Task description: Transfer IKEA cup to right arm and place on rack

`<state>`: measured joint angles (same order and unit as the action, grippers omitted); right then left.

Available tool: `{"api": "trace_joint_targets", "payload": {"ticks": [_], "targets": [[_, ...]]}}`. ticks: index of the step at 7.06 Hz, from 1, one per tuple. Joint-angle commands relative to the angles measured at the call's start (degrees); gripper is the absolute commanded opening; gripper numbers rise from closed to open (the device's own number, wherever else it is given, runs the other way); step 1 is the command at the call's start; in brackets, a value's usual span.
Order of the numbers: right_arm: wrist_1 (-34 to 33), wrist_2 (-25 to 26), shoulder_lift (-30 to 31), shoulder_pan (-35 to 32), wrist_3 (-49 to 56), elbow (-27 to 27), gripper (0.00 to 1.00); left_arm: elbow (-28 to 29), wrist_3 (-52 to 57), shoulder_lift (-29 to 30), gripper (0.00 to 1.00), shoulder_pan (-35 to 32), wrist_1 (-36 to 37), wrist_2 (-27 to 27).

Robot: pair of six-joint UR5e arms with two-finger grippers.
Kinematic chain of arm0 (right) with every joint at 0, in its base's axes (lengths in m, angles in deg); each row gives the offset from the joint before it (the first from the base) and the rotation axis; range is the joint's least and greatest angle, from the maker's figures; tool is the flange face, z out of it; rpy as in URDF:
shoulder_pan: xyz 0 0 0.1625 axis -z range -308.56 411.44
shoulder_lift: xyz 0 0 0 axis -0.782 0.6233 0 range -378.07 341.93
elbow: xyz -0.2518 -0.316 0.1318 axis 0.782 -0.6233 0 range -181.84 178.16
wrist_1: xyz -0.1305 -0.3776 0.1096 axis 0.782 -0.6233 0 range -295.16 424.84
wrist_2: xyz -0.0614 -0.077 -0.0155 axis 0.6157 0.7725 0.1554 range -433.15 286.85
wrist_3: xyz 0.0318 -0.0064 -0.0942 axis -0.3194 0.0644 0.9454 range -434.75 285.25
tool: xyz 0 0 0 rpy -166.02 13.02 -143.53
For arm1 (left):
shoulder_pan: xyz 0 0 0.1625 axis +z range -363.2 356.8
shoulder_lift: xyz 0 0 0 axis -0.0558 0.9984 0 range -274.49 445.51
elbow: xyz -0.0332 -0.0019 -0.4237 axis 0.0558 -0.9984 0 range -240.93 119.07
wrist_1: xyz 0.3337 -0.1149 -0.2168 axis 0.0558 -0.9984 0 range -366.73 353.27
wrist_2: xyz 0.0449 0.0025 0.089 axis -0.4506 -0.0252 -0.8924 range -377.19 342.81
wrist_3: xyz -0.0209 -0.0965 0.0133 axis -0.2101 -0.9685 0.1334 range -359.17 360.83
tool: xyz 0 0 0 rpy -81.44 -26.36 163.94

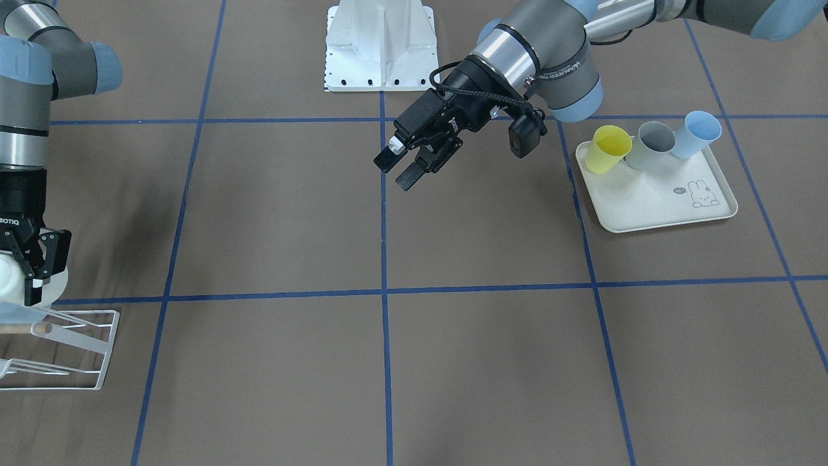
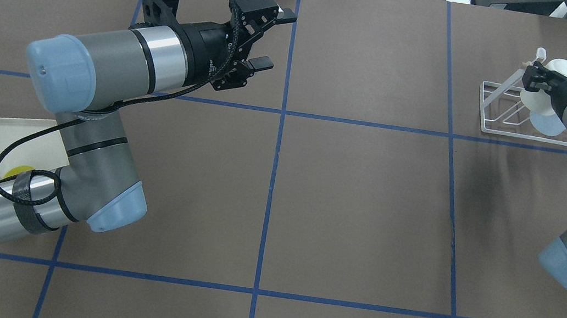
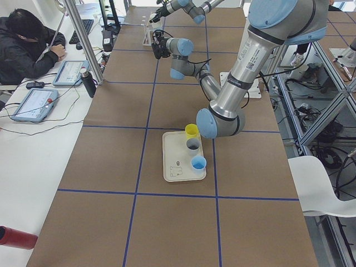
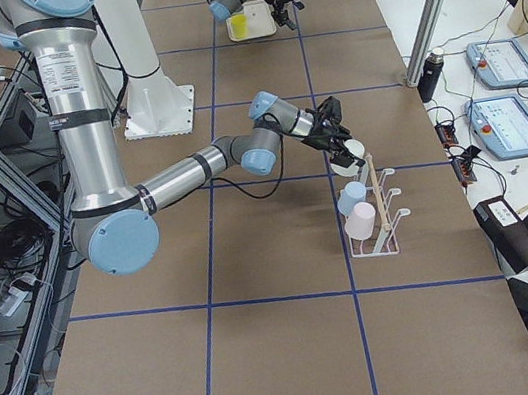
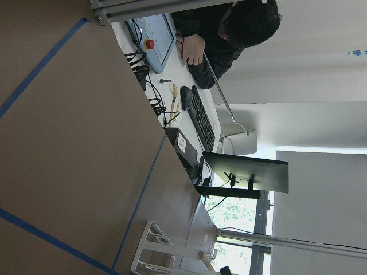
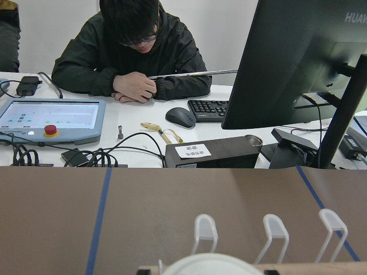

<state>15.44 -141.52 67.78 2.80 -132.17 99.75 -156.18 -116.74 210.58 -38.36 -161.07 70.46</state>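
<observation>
The white IKEA cup (image 2: 543, 98) is held on its side over the top of the rack (image 2: 494, 110), with my right gripper (image 2: 539, 78) shut on it. From the front, the right gripper (image 1: 39, 275) and the cup (image 1: 8, 277) sit just above the white wire rack (image 1: 87, 353) at the left edge. The cup's rim (image 6: 211, 264) fills the bottom of the right wrist view, below the rack's prongs (image 6: 205, 228). My left gripper (image 2: 276, 39) hangs open and empty over the middle of the table, far from the rack.
A pale blue cup (image 2: 550, 125) hangs on the rack. A cream tray (image 1: 653, 210) holds a yellow cup (image 1: 608, 149), a grey cup (image 1: 652, 145) and a blue cup (image 1: 695, 134). A person (image 6: 135, 57) sits at a desk beyond the table's far edge.
</observation>
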Motion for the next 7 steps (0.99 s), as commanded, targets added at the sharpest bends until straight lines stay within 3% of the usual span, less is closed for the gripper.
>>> {"api": "trace_joint_targets", "payload": {"ticks": [1, 7], "targets": [[0.1, -0.1, -0.1, 0.0, 0.1, -0.2, 0.00, 0.3, 0.0, 0.0, 1.00, 0.2, 0.0, 0.1], [0.2, 0.1, -0.2, -0.1, 2.1, 0.4, 0.00, 0.4, -0.2, 0.1, 1.00, 0.2, 0.0, 0.1]]}}
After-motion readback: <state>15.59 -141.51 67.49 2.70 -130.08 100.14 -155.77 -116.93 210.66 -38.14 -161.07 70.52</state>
